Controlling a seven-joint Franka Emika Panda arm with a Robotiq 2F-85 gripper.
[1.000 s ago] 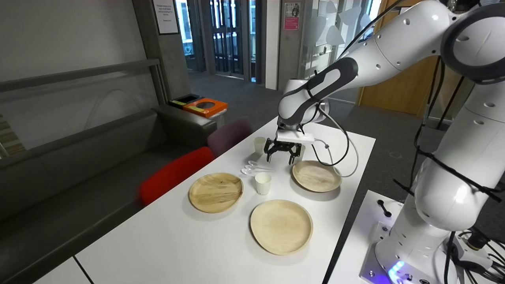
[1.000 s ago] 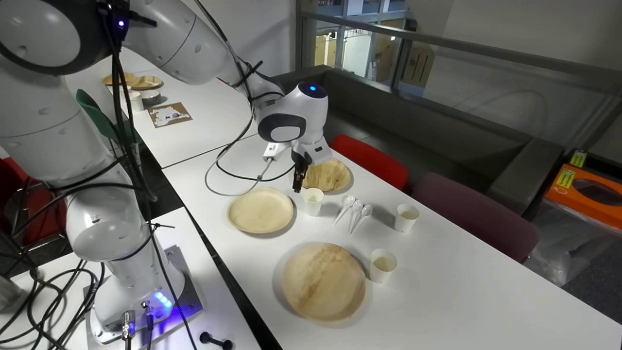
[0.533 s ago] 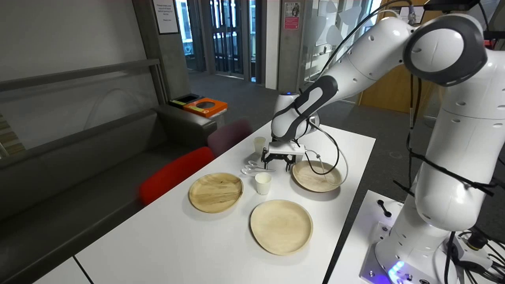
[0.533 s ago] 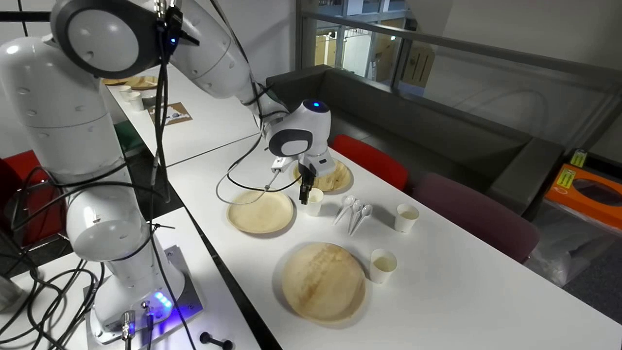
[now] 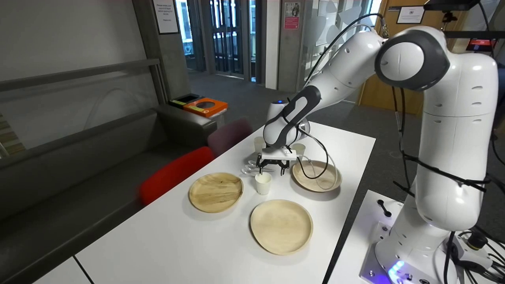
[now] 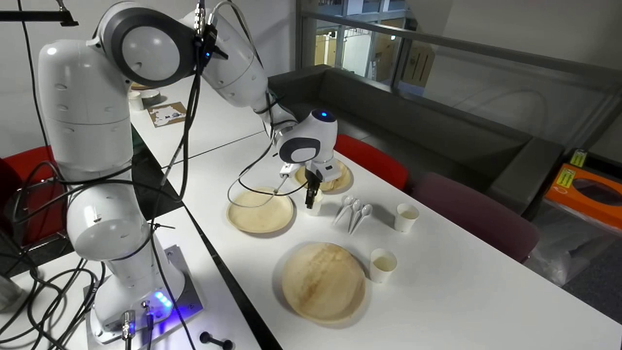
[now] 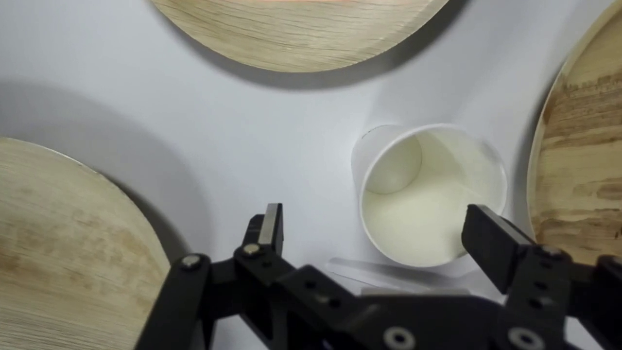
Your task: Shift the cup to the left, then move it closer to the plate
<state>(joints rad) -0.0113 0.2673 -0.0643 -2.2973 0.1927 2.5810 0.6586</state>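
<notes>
The jaws stand wide apart, gripping nothing, and point down above the worktop (image 5: 158,244), between its edge by the red chair (image 5: 177,174) and its edge by the robot base (image 5: 418,248). The task's white cup (image 7: 432,204) stands upright just beside them, its axis parallel to their downward line. The coming reach turns on a sideways offset: in the wrist view the cup sits off-centre, toward the fingertip (image 7: 491,238) on the chair side, which overlaps its rim there. I judge that the jaws should shift toward the chair edge before lowering, or that tip may catch the rim; how high it hangs above the rim I cannot tell.

Farther out, the streaked plate (image 7: 578,170), which I take for the task's plate, lies near the chair edge, a small gap from the cup. A plain plate (image 5: 281,227) and a browner plate (image 6: 323,282) lie closer to the robot-side edge.

The wrist view shows the cup's bare inside; in an exterior view the jaws hide much of it (image 6: 318,206). The wrist view leaves out 2 cups that both exterior views show: a spare cup (image 6: 406,217) by the chair edge, past the white spoons (image 6: 357,206), and a further cup (image 6: 383,266) beside the browner plate
</notes>
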